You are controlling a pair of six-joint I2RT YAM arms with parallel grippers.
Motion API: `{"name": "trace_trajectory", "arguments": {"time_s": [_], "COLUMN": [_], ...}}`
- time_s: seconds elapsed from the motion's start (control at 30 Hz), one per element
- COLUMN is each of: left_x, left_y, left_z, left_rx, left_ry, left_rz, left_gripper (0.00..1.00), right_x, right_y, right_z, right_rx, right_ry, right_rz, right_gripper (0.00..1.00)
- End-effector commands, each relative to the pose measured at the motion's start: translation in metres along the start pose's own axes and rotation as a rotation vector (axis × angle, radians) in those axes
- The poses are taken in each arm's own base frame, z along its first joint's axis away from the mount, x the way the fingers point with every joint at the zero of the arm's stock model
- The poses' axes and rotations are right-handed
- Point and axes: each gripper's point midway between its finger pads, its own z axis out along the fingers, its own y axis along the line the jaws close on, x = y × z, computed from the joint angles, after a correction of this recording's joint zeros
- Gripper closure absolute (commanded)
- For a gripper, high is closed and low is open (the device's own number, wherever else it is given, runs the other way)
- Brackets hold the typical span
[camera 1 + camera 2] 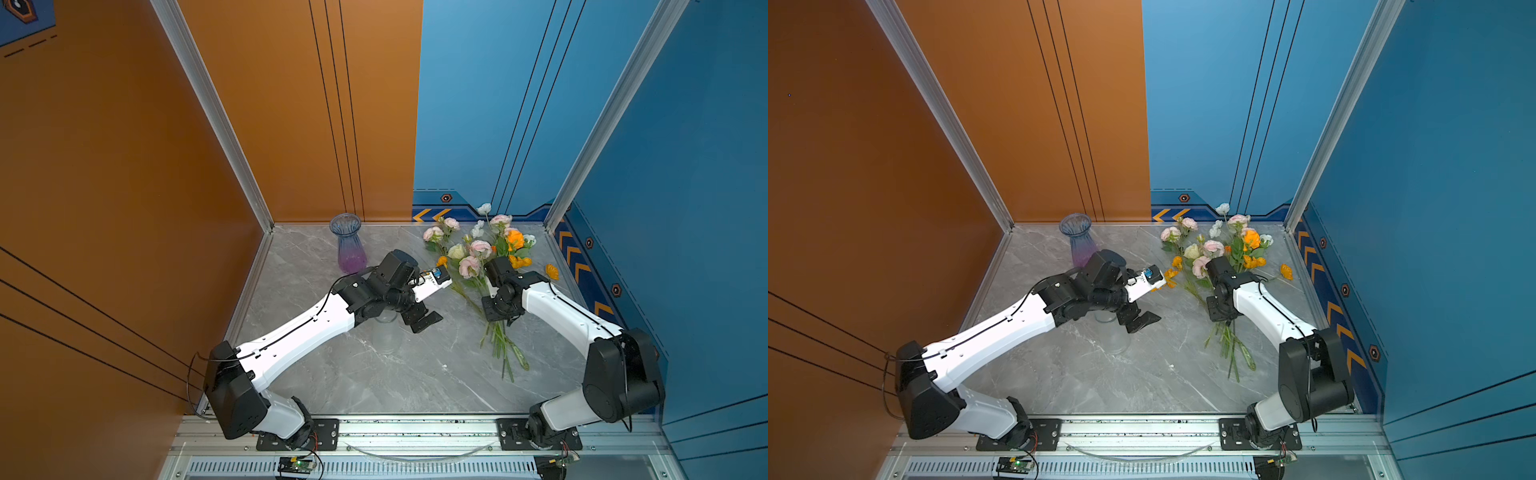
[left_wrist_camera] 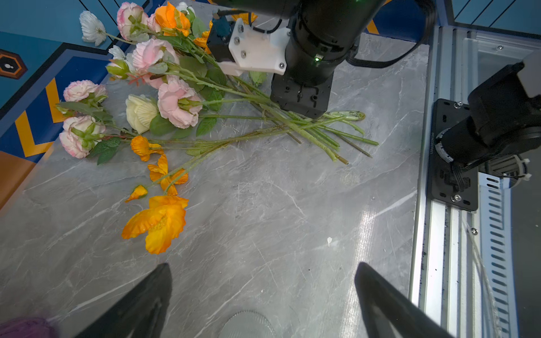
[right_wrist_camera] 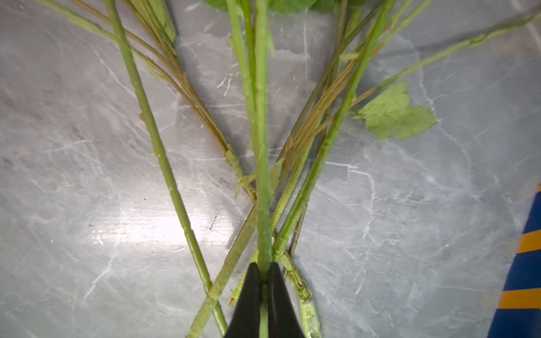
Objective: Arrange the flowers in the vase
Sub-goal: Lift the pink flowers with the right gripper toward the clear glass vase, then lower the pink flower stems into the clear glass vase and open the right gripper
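On bench, right side: flowers, lying flat, stems fanned.
Right gripper: jaws clenched on one green stem.
Left gripper: jaws released, above bench, apart from flowers.

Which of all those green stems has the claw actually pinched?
The straight bright green stem in the middle: it alone sits in the shut right gripper; the rest fan out to either side.
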Motion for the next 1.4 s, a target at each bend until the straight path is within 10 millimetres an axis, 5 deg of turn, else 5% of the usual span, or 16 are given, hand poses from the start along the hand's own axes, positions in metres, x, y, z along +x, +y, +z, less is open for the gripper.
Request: {"name": "trace_trajectory", "arguments": {"time_s": [0.0, 0.23, 0.4, 0.57, 0.77, 1.0, 1.17, 1.37], "left_x": [-0.006, -0.011, -0.015, -0.013, 0.030, 0.084, 0.085, 0.081], "left_y": [0.002, 0.006, 0.010, 0.010, 0.009, -0.019, -0.019, -0.016], "left_z": [-0.014, -0.025, -0.040, -0.081, -0.118, -0.141, -0.161, -0.163], "left_rx": [-0.031, -0.061, -0.086, -0.121, -0.178, -0.175, -0.242, -0.219], "left_ry": [-0.038, -0.087, -0.118, -0.169, -0.206, -0.290, -0.375, -0.414], "left_rz": [0.006, 0.014, 0.031, 0.070, 0.015, -0.063, -0.034, -0.066], "left_gripper": [0.02, 0.02, 0.02, 0.02, 0.02, 0.02, 0.02, 0.02], "right_x": [-0.003, -0.016, -0.039, -0.068, -0.088, -0.091, -0.092, -0.093], "right_y": [-0.010, -0.037, -0.018, 0.039, 0.100, 0.199, 0.250, 0.281], "right_z": [-0.024, -0.056, -0.092, -0.145, -0.230, -0.297, -0.323, -0.311], "right_rx": [0.064, 0.277, 0.147, -0.206, -0.510, -0.630, -0.705, -0.679], "right_ry": [-0.035, -0.193, -0.403, -0.659, -1.001, -1.137, -1.232, -1.251], "right_rz": [-0.023, -0.005, 0.046, 0.071, 0.033, -0.210, -0.254, -0.271], "right_gripper": [0.99, 1.00, 1.00, 1.00, 1.00, 1.00, 1.00, 1.00]}}
